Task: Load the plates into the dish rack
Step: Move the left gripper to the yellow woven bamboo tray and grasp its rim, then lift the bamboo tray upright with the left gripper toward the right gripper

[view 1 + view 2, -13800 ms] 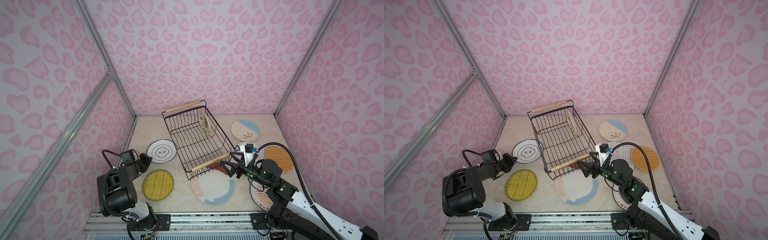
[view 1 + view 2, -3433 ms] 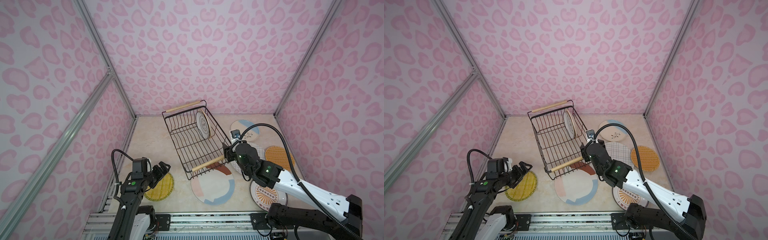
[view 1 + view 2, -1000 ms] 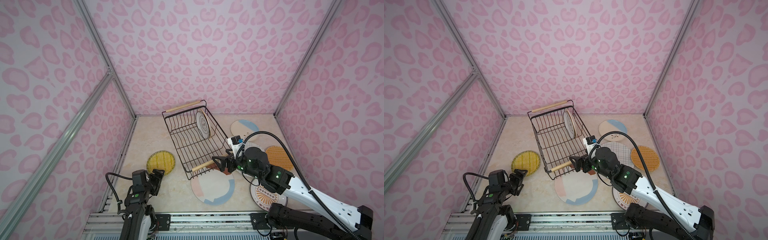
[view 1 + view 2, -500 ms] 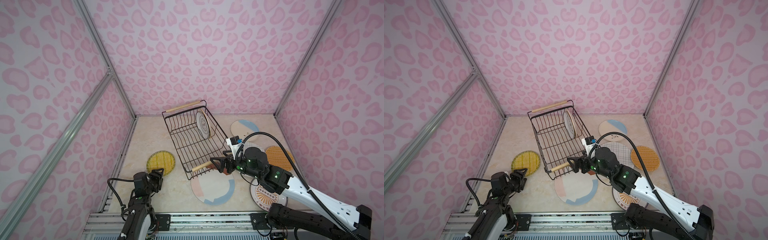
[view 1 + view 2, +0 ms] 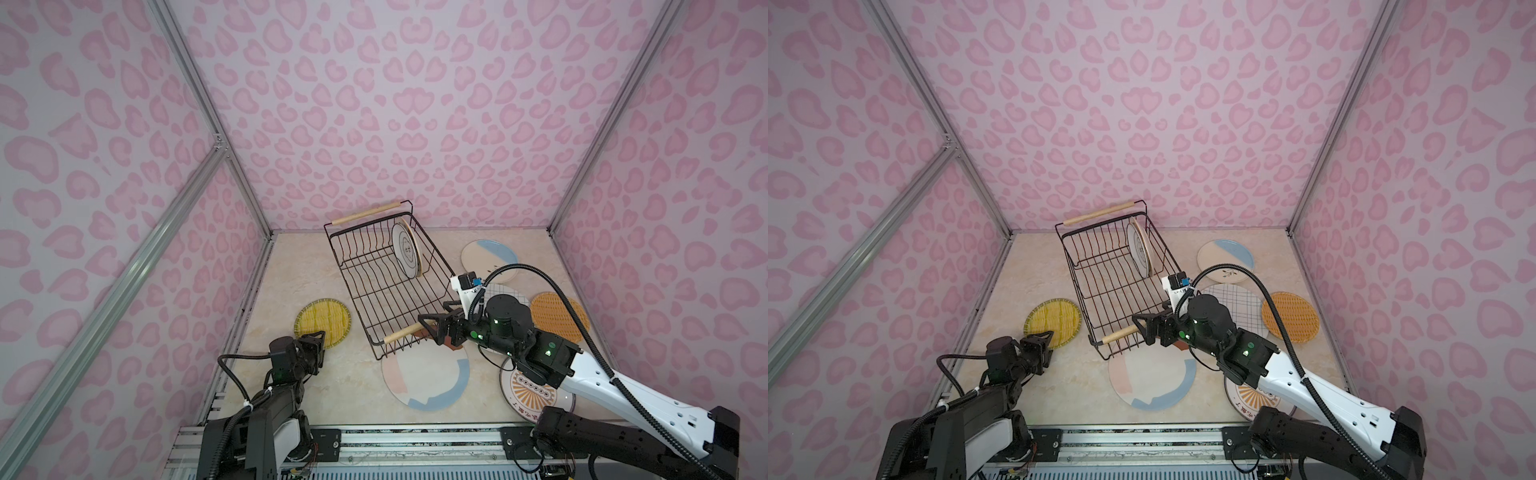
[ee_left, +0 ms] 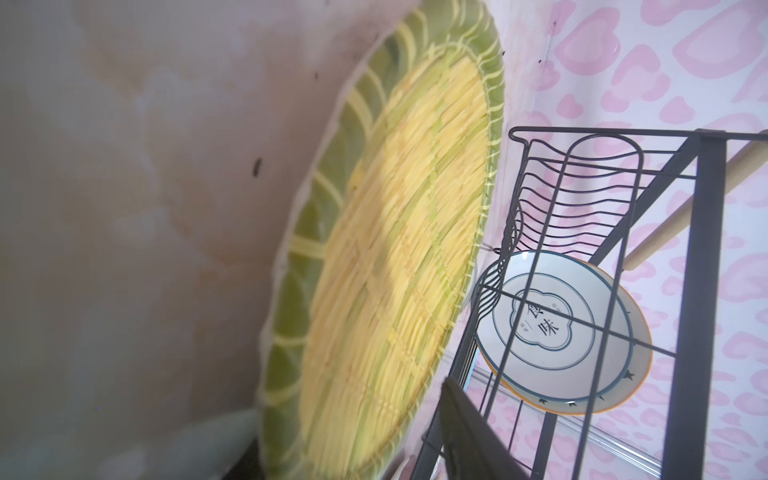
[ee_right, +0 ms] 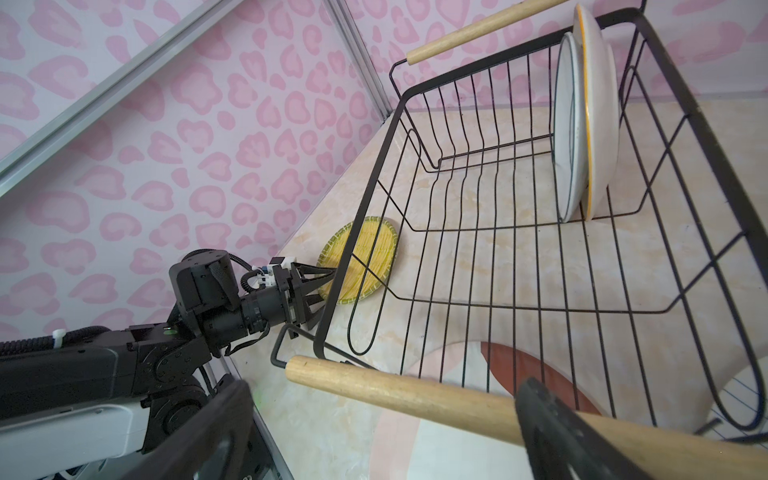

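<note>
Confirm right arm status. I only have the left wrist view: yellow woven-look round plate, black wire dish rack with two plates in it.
Observer: The right pincer is open at the near pale wooden rod handle of the black wire dish rack, not closed on it.
Operator: Anything under the rack?
Observer: Its near end overlaps the far edge of a large round colour-blocked plate lying flat on the marble-look table.
Operator: Other plates out?
Observer: Four more lie flat right of the rack in both top views, including a round orange woven-look plate.
</note>
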